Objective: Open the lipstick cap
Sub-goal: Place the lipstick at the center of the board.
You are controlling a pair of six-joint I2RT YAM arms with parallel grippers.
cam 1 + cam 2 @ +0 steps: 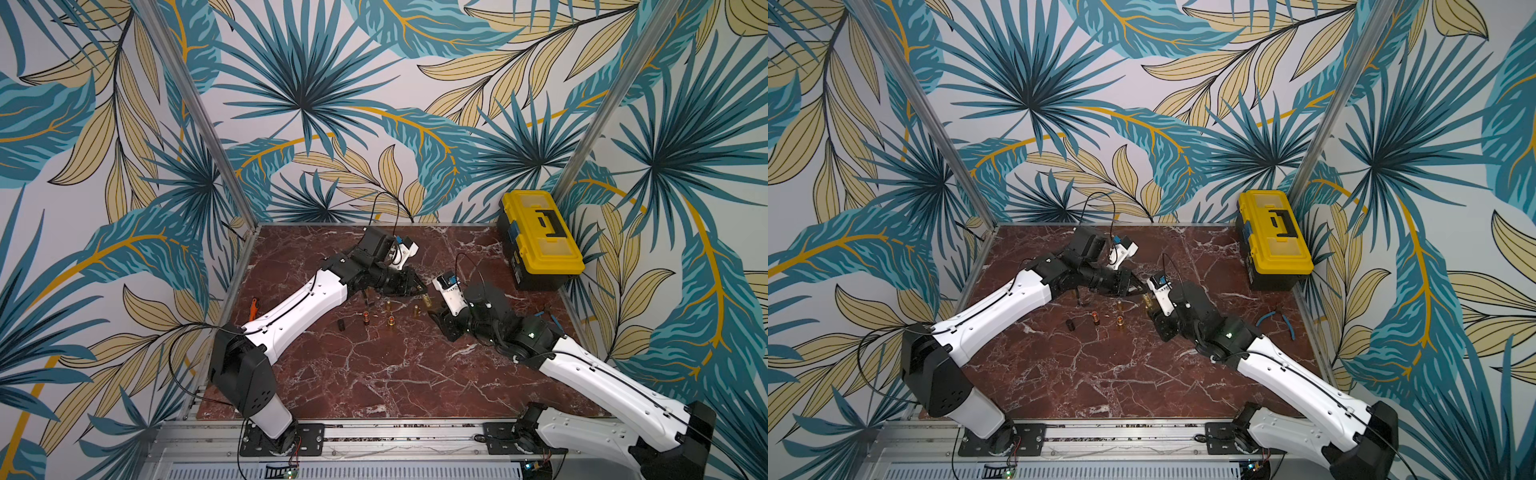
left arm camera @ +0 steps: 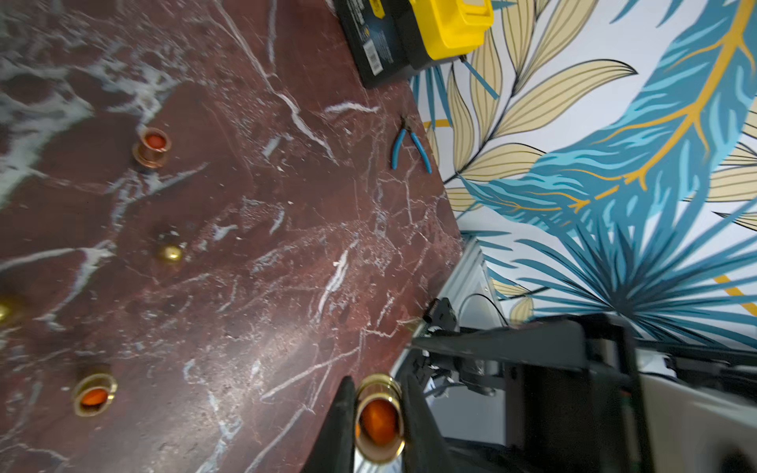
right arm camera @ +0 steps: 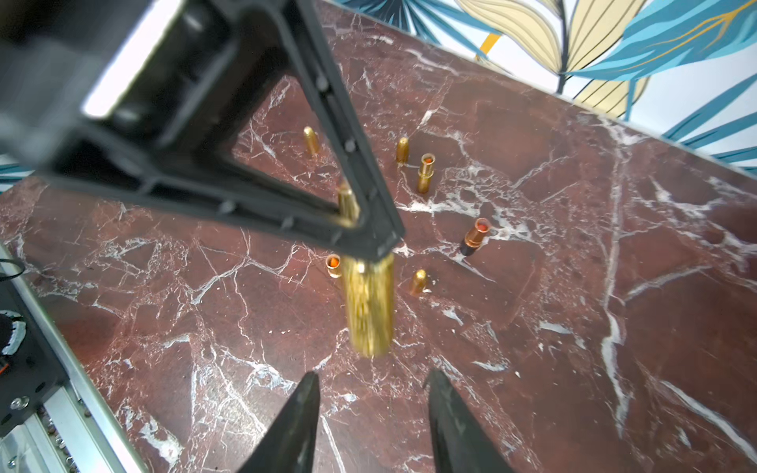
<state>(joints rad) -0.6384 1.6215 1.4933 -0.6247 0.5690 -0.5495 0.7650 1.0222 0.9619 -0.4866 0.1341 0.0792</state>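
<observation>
My left gripper point(image 2: 379, 381) is shut on a gold lipstick point(image 2: 379, 417) held above the marble table. The tube's open end faces the left wrist camera and shows the orange stick inside. In the right wrist view a blurred gold cylinder point(image 3: 368, 303) sticks out past the left fingertips toward my right gripper point(image 3: 372, 381). That gripper is open, just short of the cylinder and not touching it. I cannot tell whether this cylinder is the lipstick cap. In both top views the two grippers meet mid-table around the lipstick point(image 1: 427, 300) point(image 1: 1147, 300).
Open lipsticks point(image 3: 426, 172) point(image 3: 477, 235) and loose gold caps point(image 3: 402, 149) point(image 3: 418, 280) stand on the table under the grippers. A yellow toolbox point(image 1: 540, 237) sits at the back right, blue-handled pliers point(image 1: 1277, 320) near the right edge, and an orange tool point(image 1: 254, 307) by the left edge.
</observation>
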